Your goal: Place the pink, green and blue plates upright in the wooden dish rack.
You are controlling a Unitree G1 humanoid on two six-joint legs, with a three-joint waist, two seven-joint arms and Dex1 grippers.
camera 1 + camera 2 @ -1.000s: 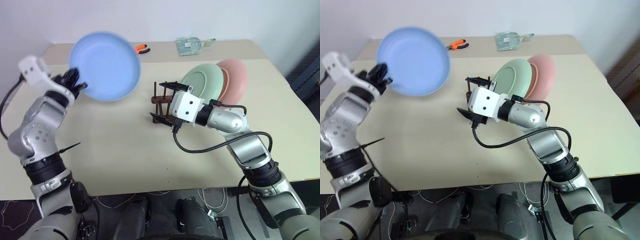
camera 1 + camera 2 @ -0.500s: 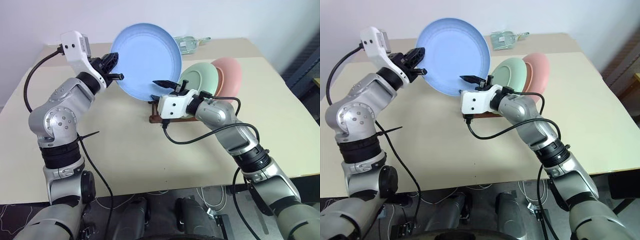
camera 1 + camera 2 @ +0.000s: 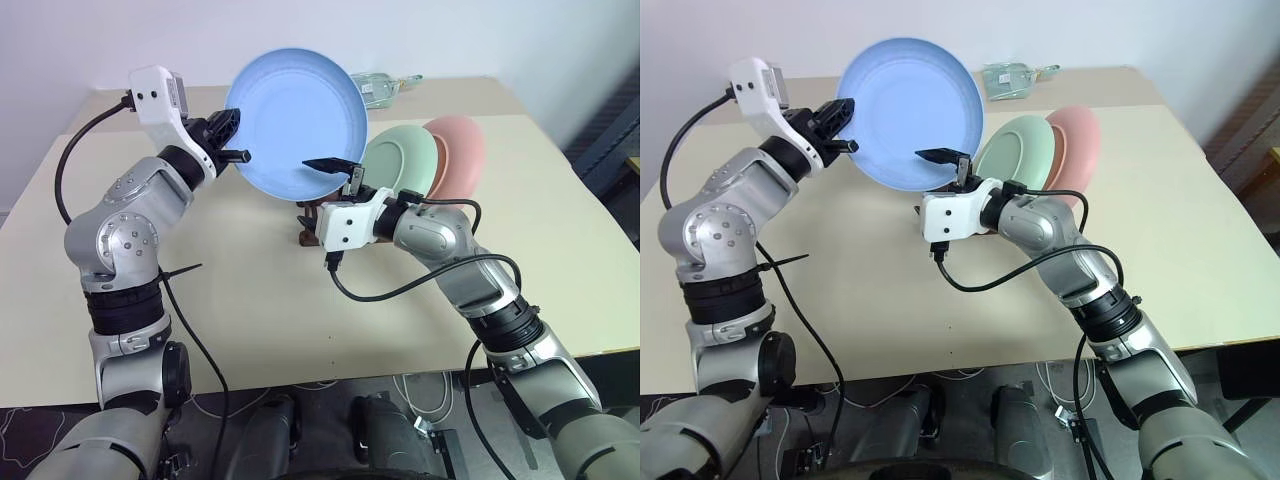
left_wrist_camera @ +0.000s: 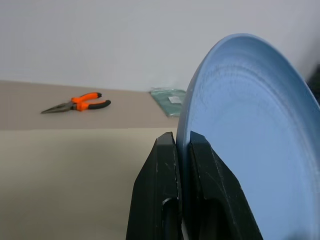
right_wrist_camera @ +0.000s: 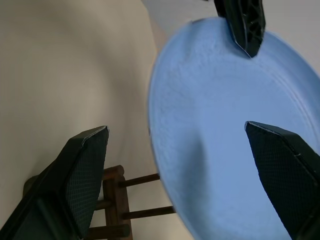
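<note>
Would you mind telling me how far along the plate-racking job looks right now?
Done: the green plate and pink plate stand upright in the wooden dish rack. In hand: the left gripper pinches the blue plate's rim, holding it in the air above the rack's near end, while the right gripper waits open around its lower edge. Left: seating the blue plate between the pegs.

The blue plate point(image 3: 295, 124) is up in the air left of the green plate point(image 3: 403, 163) and pink plate point(image 3: 461, 155), which stand in the rack point(image 3: 310, 222) on the table point(image 3: 250, 290).
</note>
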